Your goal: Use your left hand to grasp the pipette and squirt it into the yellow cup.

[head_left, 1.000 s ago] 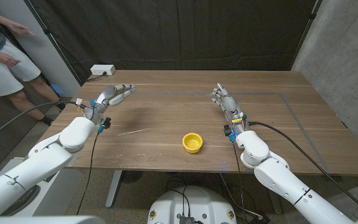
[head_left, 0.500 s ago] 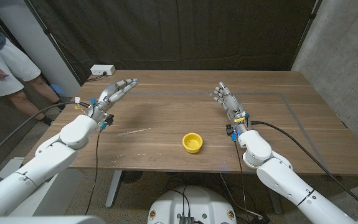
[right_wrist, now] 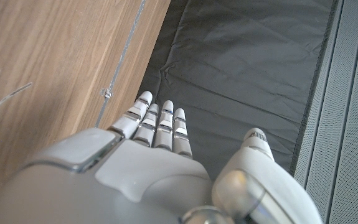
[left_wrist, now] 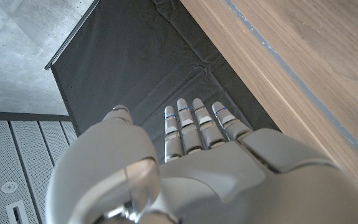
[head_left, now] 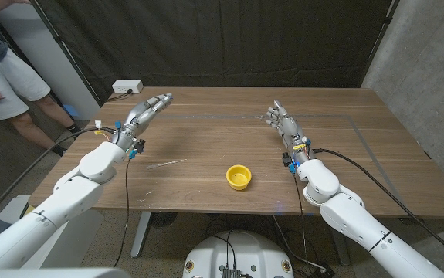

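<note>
my left hand (head_left: 146, 109) holds nothing, fingers straight; the pipette (head_left: 166, 163) lies at its 5 o'clock on the worktop (head_left: 206, 147). it's thin and flat, so fingers may skid it toward the yellow cup (head_left: 238, 177).

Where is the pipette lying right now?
In the head view the pipette lies flat on the table's left half, between the left hand and the yellow cup, untouched.

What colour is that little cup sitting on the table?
Yellow. The cup shows best in the head view, on the wooden table.
</note>
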